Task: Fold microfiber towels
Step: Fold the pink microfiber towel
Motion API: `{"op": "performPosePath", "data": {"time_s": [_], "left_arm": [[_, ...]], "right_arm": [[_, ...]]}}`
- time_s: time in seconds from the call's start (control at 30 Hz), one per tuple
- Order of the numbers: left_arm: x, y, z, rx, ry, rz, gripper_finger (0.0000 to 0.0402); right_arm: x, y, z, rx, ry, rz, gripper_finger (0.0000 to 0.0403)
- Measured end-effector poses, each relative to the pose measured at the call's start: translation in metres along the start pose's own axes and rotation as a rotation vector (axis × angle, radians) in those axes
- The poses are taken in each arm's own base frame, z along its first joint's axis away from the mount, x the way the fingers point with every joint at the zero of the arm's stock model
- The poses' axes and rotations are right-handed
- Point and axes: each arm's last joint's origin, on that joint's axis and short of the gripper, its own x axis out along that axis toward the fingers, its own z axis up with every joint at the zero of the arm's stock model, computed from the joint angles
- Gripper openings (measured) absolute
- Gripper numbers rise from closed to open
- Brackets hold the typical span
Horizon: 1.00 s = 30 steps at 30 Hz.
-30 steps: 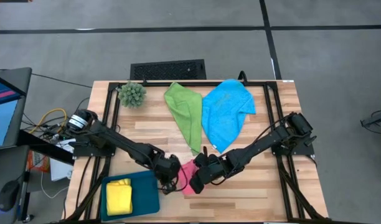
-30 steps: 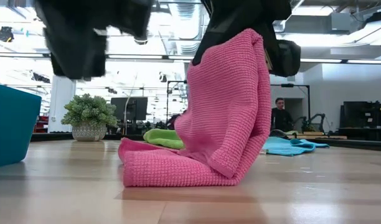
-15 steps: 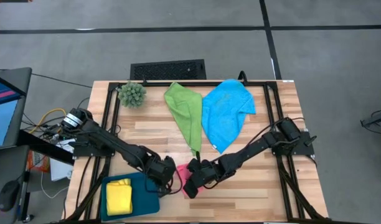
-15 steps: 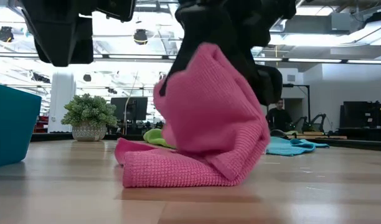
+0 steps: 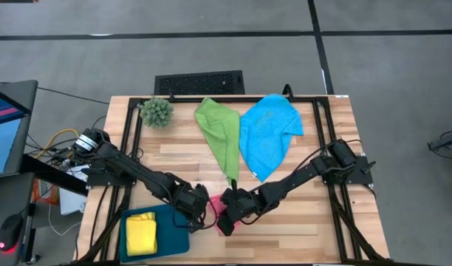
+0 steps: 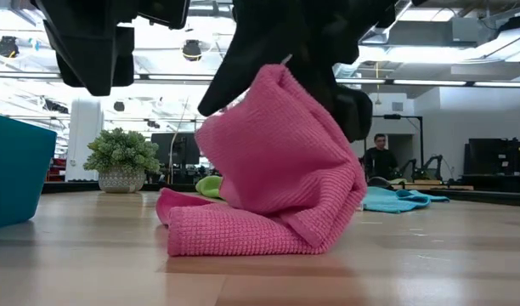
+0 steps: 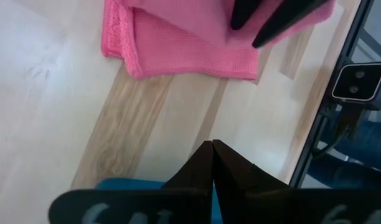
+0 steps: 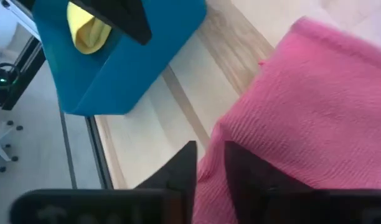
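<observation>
We find the pink towel [image 6: 268, 183] near the table's front edge, its upper flap still raised between the right gripper's opening fingers, its lower half flat on the wood beneath. The left gripper [image 7: 212, 163] hangs just beside it, fingers pressed together on nothing, over the teal tray's [image 5: 174, 225] edge. We judge a fold under way; next, lay the flap squarely over.

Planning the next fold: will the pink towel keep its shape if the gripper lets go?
Probably not. The pink towel sags in soft folds between the right gripper's opening fingers, so it looks limp and light. Its knit looks grippy, unlikely to slide on the table. The left gripper hangs shut beside it.
</observation>
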Motion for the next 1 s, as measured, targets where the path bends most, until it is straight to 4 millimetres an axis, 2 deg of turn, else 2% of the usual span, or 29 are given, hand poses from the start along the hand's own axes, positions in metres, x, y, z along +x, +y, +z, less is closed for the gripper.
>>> {"op": "performPosePath", "data": {"time_s": [0.2,0.37,0.43,0.53,0.63,0.7,0.83,1.0], "left_arm": [[0.000,0.000,0.000,0.005,-0.004,0.003,0.0000],[0.000,0.001,0.001,0.019,-0.027,0.020,0.0000],[0.000,0.001,0.001,0.026,-0.029,0.022,0.0000],[0.000,0.001,0.001,0.036,-0.029,0.022,0.0000],[0.000,0.001,0.001,0.037,-0.041,0.031,0.0000],[0.000,0.001,0.002,0.037,-0.048,0.036,0.0000],[0.000,0.002,0.002,0.039,-0.050,0.037,0.0000],[0.000,0.002,0.003,0.037,-0.052,0.038,0.0000]], "right_arm": [[0.001,-0.002,0.003,-0.042,-0.005,-0.001,0.0176],[-0.003,0.001,0.008,-0.091,-0.014,0.039,0.0195],[-0.015,0.008,0.010,-0.115,-0.034,0.048,0.0193],[-0.045,0.018,0.010,-0.145,-0.093,-0.002,0.0181],[-0.059,0.017,-0.004,-0.172,-0.125,-0.152,0.0164],[-0.055,0.015,-0.015,-0.186,-0.106,-0.204,0.0149],[-0.031,0.013,-0.029,-0.188,-0.060,-0.179,0.0122],[-0.006,0.005,-0.031,-0.171,-0.051,-0.161,0.0105]]}}
